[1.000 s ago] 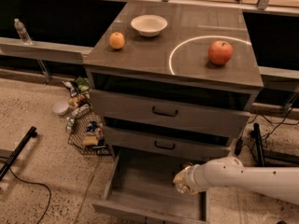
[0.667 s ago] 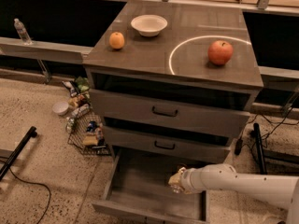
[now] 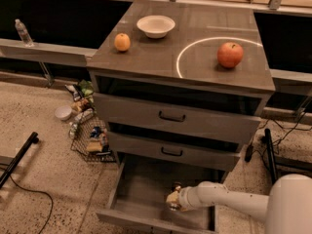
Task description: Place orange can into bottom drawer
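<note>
One orange can (image 3: 170, 201) sits low centre of frame, over the open bottom drawer (image 3: 139, 189), towards its right front part. Gripper (image 3: 173, 197) is clamped on the can; white arm (image 3: 226, 204) comes in from lower right. Can't tell if the can touches the drawer floor. Above it, 2 upper drawers w/ black handles, mid (image 3: 170, 150) and top (image 3: 175, 117), both closed. On the cabinet top (image 3: 195, 33): orange fruit (image 3: 122, 42) left, white bowl (image 3: 155, 26) upper centre, red apple (image 3: 230, 54) right. Wire basket of packets (image 3: 92, 141) on floor at left.
</note>
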Controlling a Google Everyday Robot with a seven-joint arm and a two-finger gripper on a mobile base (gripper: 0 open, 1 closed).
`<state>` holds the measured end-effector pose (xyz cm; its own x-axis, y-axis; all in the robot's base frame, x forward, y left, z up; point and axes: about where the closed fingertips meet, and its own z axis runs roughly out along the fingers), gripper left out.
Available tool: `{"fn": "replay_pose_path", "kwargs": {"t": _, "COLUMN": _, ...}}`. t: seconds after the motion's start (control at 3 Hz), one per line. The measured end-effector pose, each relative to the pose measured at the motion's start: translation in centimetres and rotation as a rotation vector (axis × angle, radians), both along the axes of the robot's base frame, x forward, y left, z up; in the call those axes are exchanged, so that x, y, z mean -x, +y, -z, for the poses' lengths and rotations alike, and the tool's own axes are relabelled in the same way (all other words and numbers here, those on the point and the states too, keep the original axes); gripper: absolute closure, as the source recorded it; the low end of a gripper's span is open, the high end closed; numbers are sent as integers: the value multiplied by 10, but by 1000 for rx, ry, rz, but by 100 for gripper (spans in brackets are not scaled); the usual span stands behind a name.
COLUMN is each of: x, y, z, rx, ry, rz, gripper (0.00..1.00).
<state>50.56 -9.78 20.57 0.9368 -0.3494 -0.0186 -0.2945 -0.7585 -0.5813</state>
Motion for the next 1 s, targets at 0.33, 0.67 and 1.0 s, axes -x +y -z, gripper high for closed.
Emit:
{"fn": "replay_pose_path", "kwargs": {"t": 0.33, "x": -7, "y": 18, "z": 28, "rx": 13, "ry": -6, "rz": -9, "gripper": 76}}
{"fn": "replay_pose_path", "kwargs": {"t": 0.67, "x": -18, "y": 29, "z": 47, "rx": 117, "ry": -46, "rz": -49, "gripper": 45}}
{"fn": "replay_pose_path", "kwargs": {"t": 1.0, "x": -23, "y": 31, "z": 58, "rx": 158, "ry": -52, "rz": -40, "gripper": 23}}
